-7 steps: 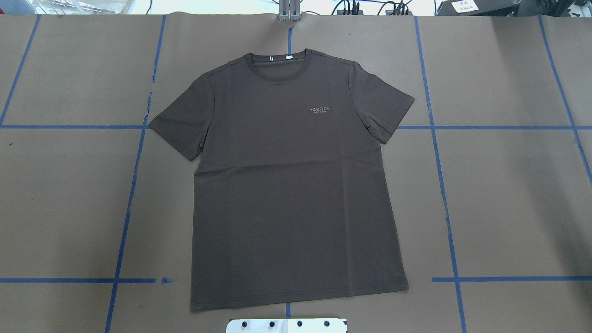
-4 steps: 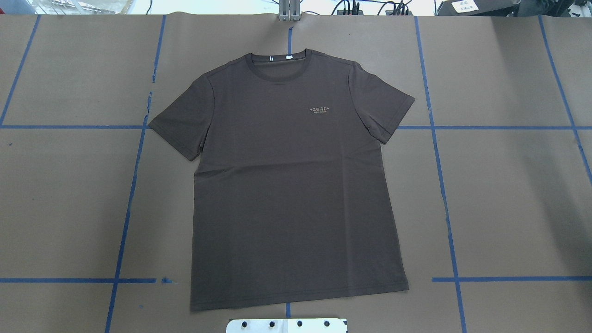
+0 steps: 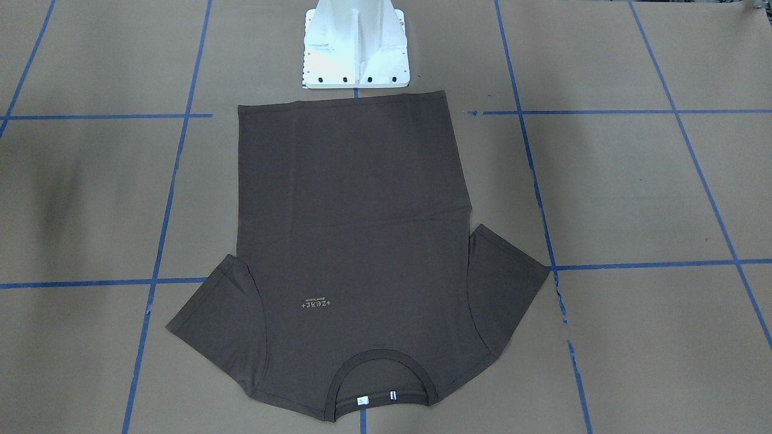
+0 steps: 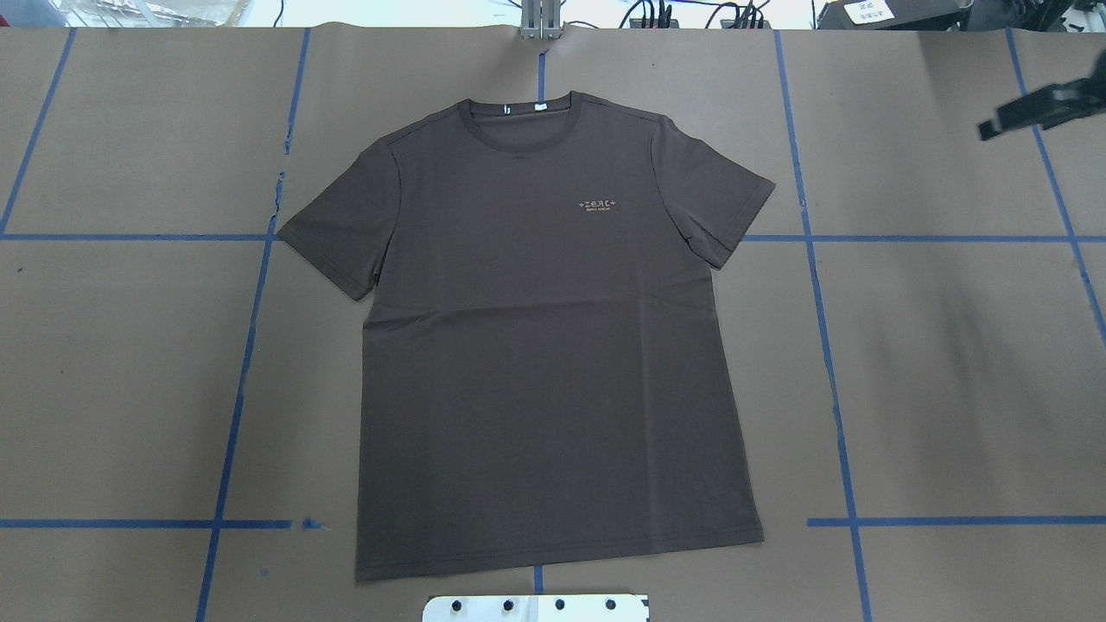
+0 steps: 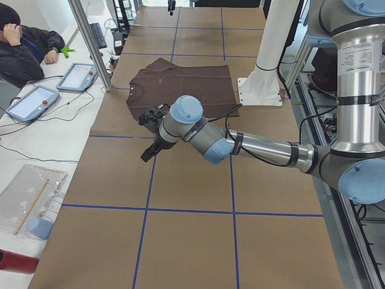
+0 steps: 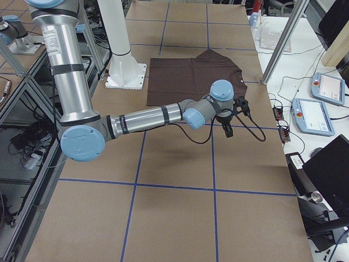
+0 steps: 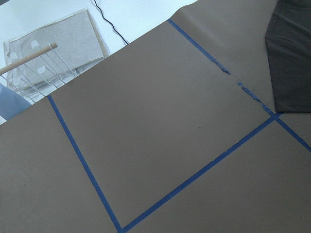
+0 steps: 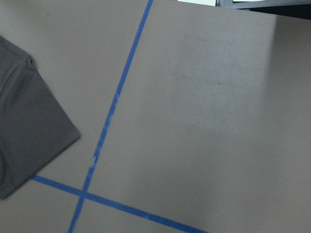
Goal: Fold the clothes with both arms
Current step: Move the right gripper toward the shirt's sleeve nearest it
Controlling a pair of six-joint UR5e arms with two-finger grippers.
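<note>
The T-shirt (image 4: 553, 345) is noted flat and ungrasped, with the left gripper (image 5: 148, 149) and right gripper (image 6: 228, 130) positioned beyond its sleeves, though whether their jaws are open or shut is unclear, so the approach stage is judged and sleeve-side grasps are required next.

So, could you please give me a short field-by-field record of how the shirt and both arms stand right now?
shirt: dark brown T-shirt, spread flat, logo up, unfolded
orientation: collar away from the robot, hem beside the white pedestal
left pincer: above bare paper, off the shirt; open or shut unclear
right pincer: above bare paper, off the shirt; open or shut unclear
surface: brown paper with blue tape grid
</note>
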